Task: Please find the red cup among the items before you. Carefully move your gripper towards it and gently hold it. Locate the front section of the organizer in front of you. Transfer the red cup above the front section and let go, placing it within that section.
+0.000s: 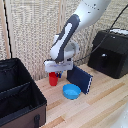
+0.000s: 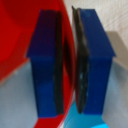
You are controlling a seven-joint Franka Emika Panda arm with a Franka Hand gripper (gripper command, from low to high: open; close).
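My gripper (image 1: 55,75) pinching red cup (image 1: 52,79) rim, fingers (image 2: 45,65) nearly together; thin wall may slip, tip toward blue bowl (image 1: 71,91).

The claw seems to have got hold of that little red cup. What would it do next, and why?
Probably lift straight up a little. The wrist view shows the fingers pinched on the red cup's wall, so the gripper seems to hold it. The cup still sits on the table, beside the blue bowl, and the organizer has raised walls.

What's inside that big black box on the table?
The organizer shows only black dividers and dark compartments with nothing visible in them. The compartment floors near its closest wall are hidden. The red cup stands outside it.
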